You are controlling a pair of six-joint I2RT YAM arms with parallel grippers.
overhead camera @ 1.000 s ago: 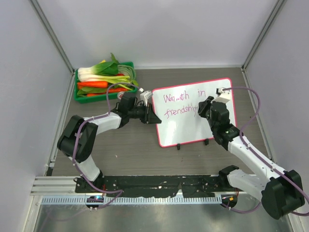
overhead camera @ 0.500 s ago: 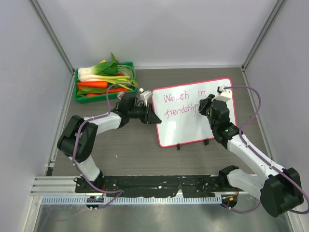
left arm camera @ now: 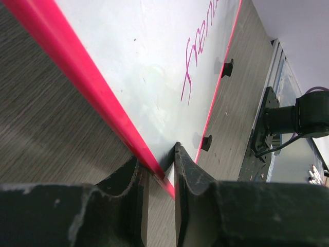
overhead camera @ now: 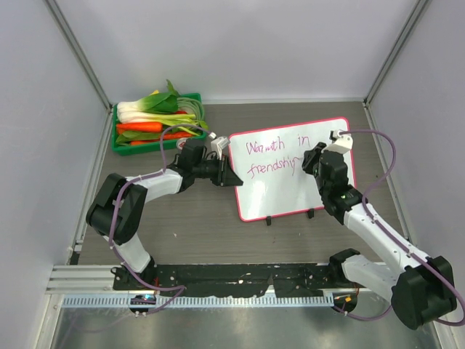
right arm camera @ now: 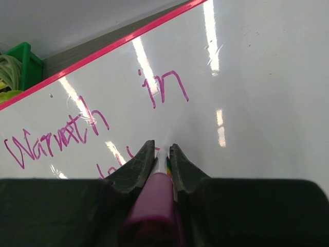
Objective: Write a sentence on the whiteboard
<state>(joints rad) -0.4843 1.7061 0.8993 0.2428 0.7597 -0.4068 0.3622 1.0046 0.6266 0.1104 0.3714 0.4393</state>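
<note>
The whiteboard point(overhead camera: 312, 193), glossy white with a pink-red frame, stands on the table right of centre. The sentence point(overhead camera: 278, 147) is in thin magenta script, "Warmth in" above a second line. My left gripper point(overhead camera: 233, 179) is shut on the board's left frame edge point(left arm camera: 77, 67), one finger on each side point(left arm camera: 157, 165). My right gripper point(overhead camera: 305, 166) is shut on a magenta marker point(right arm camera: 152, 203), its tip down on the board at the end of the second line point(right arm camera: 110, 167). The words "Warmth" point(right arm camera: 56, 136) and "in" point(right arm camera: 164, 87) show ahead of the right gripper point(right arm camera: 162, 150).
A green crate point(overhead camera: 115, 131) of vegetables stands at the back left, close to the left arm's elbow. Two small black feet point(overhead camera: 269, 220) stick out from the board's near edge. Grey walls close in the table on three sides.
The right gripper with the marker has shifted slightly to the right along the second line. The left gripper and the board have not moved.
</note>
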